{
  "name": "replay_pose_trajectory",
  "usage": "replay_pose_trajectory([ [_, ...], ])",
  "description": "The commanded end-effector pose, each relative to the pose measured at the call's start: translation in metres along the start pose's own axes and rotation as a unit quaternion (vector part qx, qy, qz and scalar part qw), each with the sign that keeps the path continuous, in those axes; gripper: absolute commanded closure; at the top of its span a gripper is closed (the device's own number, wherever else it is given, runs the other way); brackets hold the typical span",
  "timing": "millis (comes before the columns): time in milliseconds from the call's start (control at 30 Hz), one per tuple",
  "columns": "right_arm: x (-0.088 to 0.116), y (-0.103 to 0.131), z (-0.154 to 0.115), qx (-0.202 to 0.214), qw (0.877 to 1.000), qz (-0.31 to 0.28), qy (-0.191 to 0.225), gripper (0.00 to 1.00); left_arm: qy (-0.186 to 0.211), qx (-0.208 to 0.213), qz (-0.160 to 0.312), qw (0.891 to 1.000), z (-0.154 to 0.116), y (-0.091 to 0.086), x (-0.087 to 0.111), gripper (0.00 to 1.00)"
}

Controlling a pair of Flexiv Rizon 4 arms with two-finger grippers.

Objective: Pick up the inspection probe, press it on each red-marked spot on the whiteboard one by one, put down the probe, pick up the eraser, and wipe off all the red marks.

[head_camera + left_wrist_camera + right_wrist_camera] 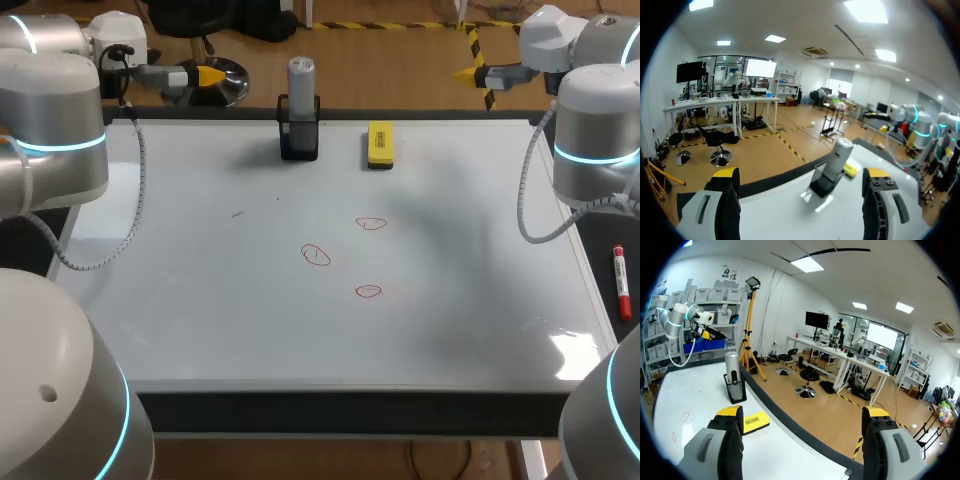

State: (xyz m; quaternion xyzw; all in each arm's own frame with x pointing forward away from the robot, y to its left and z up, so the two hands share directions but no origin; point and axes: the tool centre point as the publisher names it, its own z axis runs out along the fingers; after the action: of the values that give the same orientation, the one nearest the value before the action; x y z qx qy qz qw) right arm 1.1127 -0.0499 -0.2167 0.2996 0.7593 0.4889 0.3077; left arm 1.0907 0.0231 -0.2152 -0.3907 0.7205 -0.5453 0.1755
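Left gripper: I am holding my left gripper point(205, 75) just past the far left corner of the whiteboard point(200, 320), fingers spread wide and carrying nothing.
Right gripper: I am holding my right gripper point(465, 73) just past the far right corner, fingers also spread wide and carrying nothing.
Far edge: the probe point(301, 80) is standing upright in a black holder point(299, 138) at the middle of the far edge, well apart from both grippers. The eraser point(380, 145) is lying flat just to the holder's right, not touching it.
Open room: broad white stretches are lying between the marks point(316, 256) and every edge, and both arms are keeping to the sides.
Marks: three red ovals are sitting mid-board in a loose triangle, one towards the far right, one to the left and one nearest me. All are well apart from the probe and eraser.
Surface: glossy white, catching glare at the near right corner. A small dark scuff point(237, 213) is showing left of the marks.
Right edge: a red marker point(621, 282) is lying on the dark strip just beside the board, running along its edge.
Left wrist: the probe is showing ahead of the spread fingers, nearer the right one.
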Motion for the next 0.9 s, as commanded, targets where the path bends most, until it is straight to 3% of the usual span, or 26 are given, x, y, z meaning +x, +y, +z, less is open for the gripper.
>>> replay_pose_trajectory([
  [33, 0.0, 0.0, 0.0, 0.002, 1.0, 0.0, 0.001, 0.0, 0.0, 0.001, 0.0, 1.0, 0.001, 0.0, -0.001, 0.0],
  [400, 0.0, 0.0, 0.0, 0.002, 1.0, 0.0, 0.001, 0.0, 0.006, -0.001, 0.005, 1.0, 0.004, -0.001, 0.004, 0.0],
  [633, 0.0, 0.0, 0.0, 0.002, 1.0, 0.0, 0.001, 0.0, 0.089, 0.005, 0.041, 0.995, 0.025, -0.002, 0.009, 0.0],
  [900, 0.0, 0.0, 0.0, 0.002, 1.0, 0.0, 0.001, 0.0, 0.209, 0.023, 0.09, 0.973, 0.053, -0.007, 0.023, 0.0],
])
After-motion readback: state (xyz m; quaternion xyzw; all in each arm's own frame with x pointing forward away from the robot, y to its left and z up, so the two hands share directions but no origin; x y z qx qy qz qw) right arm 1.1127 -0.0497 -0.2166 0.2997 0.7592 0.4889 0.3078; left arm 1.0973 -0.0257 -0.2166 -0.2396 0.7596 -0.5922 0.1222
